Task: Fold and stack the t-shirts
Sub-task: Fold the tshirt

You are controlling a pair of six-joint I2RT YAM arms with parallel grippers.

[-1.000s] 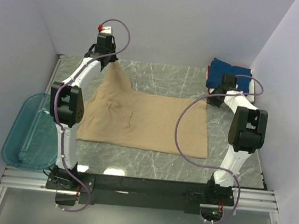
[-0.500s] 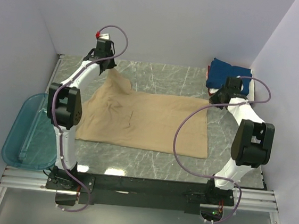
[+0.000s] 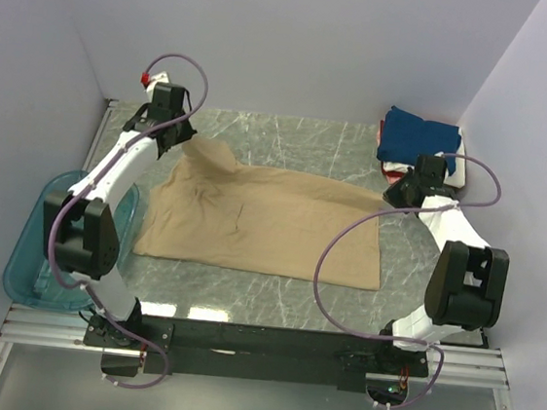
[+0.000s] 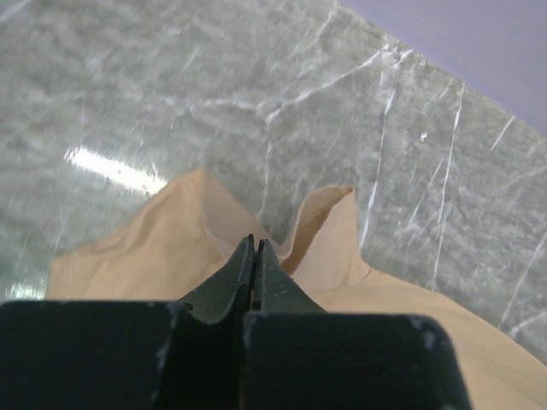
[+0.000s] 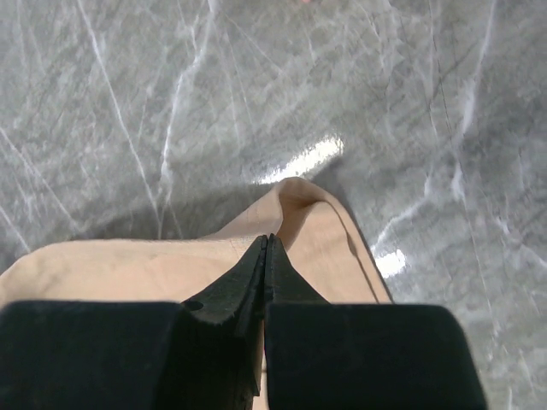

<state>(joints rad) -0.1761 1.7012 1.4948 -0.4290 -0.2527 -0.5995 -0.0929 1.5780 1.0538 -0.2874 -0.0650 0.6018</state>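
Tan and soft, the shirt (image 3: 262, 219) lies spread in the middle of the counter (image 3: 300, 139). My left gripper (image 4: 255, 245) pinches its far left corner and my right gripper (image 5: 267, 242) its far right one, I think to fold it toward the near edge, where bare marble shows. Folded shirts (image 3: 418, 137) fill the far right corner; a tub (image 3: 28, 258) sits beyond the left edge.

Bare marble table (image 3: 300, 137) lies open between the tan t-shirt (image 3: 271, 224) and the back wall (image 3: 300, 41), and along the shirt's near edge. The folded t-shirts (image 3: 420, 137) block the far right corner (just beside the right arm (image 3: 448, 219)). The teal tub (image 3: 23, 257) crowds the left edge, with the left arm (image 3: 117, 159) leaning over it. A purple cable (image 3: 322, 249) loops above the shirt's right side.
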